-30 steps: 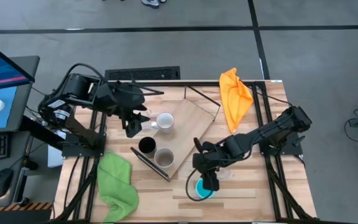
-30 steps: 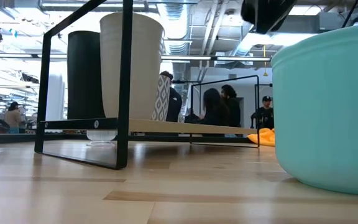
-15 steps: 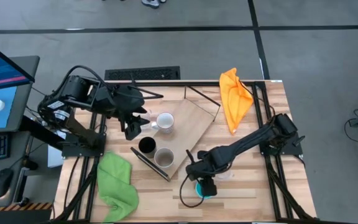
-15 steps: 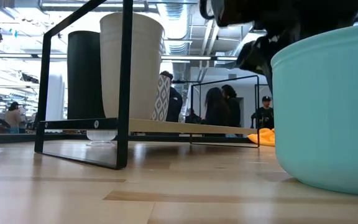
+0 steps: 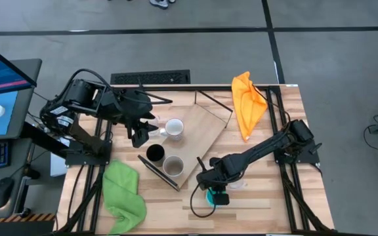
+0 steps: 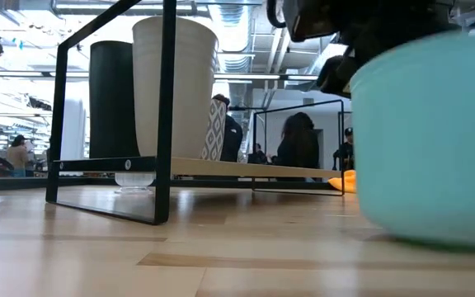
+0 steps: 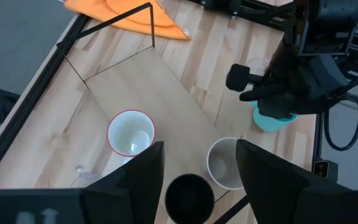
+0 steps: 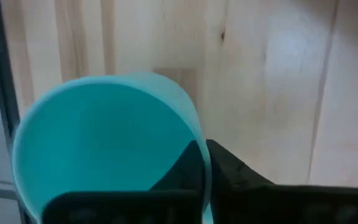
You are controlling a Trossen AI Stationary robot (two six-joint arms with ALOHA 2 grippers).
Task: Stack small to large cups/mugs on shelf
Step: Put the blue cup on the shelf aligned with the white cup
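Blue mug [image 5: 214, 198]: turquoise vessel standing on the slatted tabletop [image 5: 261, 196] just off the near corner of the shelf [image 5: 199, 141], pinched at its rim by the right gripper [image 5: 216, 194], one finger [image 8: 229, 171] inside the wall and one outside. Shelf: light-wood board with dark frame, lying at an angle across the tabletop. On the shelf: white mug [image 5: 174, 128], black cup [image 5: 154, 153], beige-grey cup [image 5: 172, 166], grouped toward its left end, the black and beige-grey cups side by side. Left gripper [image 5: 138, 134]: hovering just beside the white mug, fingers [image 7: 135, 180] spread, holding nothing. Orange cloth [image 5: 249, 101]: beyond the shelf's far right corner. Green cloth [image 5: 125, 193]: left of the shelf's near end.
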